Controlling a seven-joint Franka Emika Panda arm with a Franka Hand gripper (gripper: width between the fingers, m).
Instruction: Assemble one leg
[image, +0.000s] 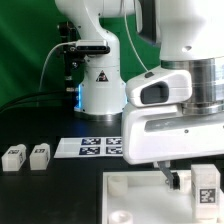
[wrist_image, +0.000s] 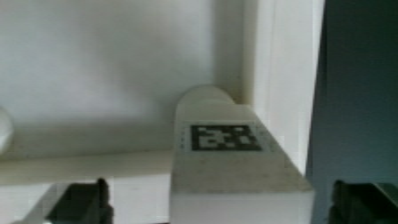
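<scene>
The robot arm's two-finger gripper (image: 185, 182) is low at the exterior view's right, just above the large white square panel (image: 135, 195) that lies at the front of the black table (image: 40, 190). Between the fingers there is a small white plastic oblong block with a black-and-white square tag on one face, the leg (image: 204, 186). It stands upright, with its tagged face turned to the camera, and it is over the right part of the panel. If its lower end touches the panel or not, I cannot tell from this view.

In the wrist view the same leg (wrist_image: 228, 150) fills the middle of the picture, with its square tag toward the camera. The two dark fingertips (wrist_image: 79, 200) stand on both sides of it, but the pincer is open and is not pinching the leg. Behind the leg there is the white surface of the panel (wrist_image: 107, 70), and a dark strip of the table is along one side.

Two other small white blocks with tags (image: 13, 157) (image: 39, 155) lie side by side on the table at the exterior view's left, well apart from the gripper. Between them and the arm lies the thin flat marker board (image: 90, 147) with its printed black-and-white squares. Behind it stands the white base of the robot (image: 100, 85), before a green curtain (image: 25, 50).
</scene>
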